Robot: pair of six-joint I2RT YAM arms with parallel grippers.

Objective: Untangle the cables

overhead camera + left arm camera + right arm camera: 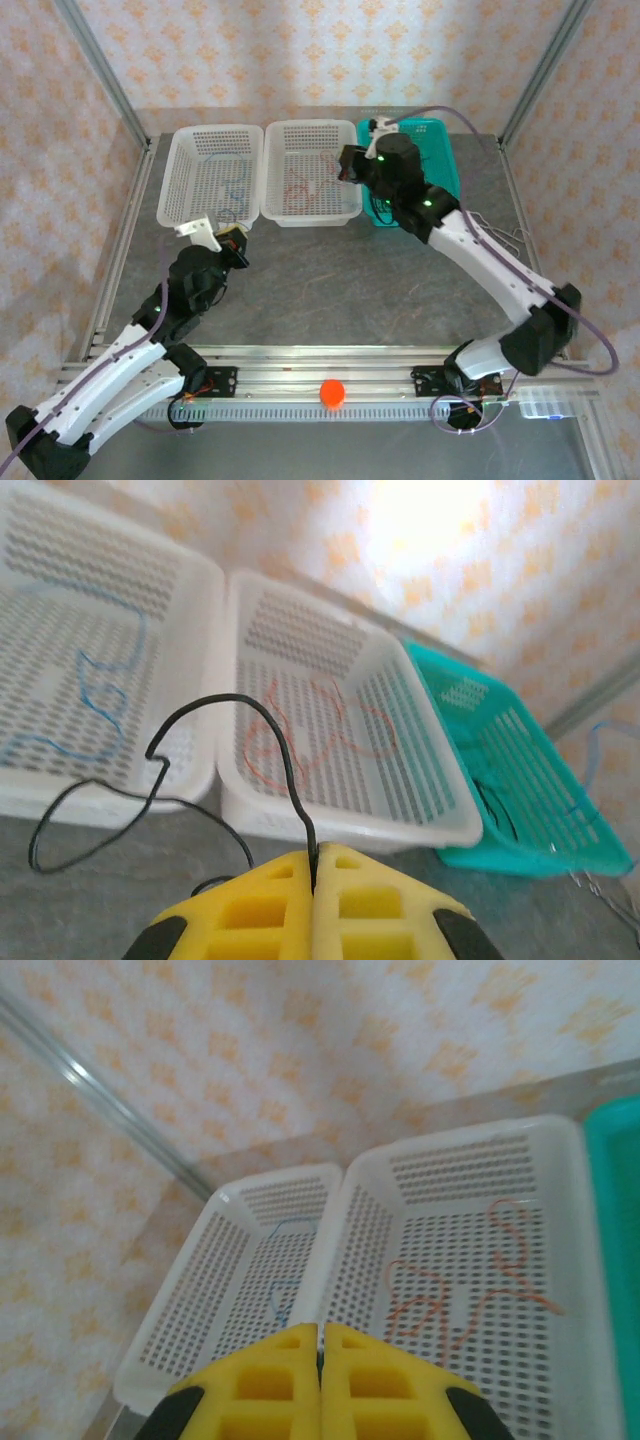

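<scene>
Left wrist view has the left gripper point(313, 865) pressed together on a black cable point(165, 742), which rises from between its yellow fingertips and loops off to the left above the table point(70, 920), in front of the baskets. Blue cables point(100, 695) lie in the left white basket point(205, 590), red cables point(300, 730) in the middle white basket point(330, 820), and a dark wire point(495, 805) sits in the teal basket point(540, 855). Seen from its own wrist, the right gripper point(320, 1335) is pinched fully together with nothing in it, held above the white baskets.
</scene>
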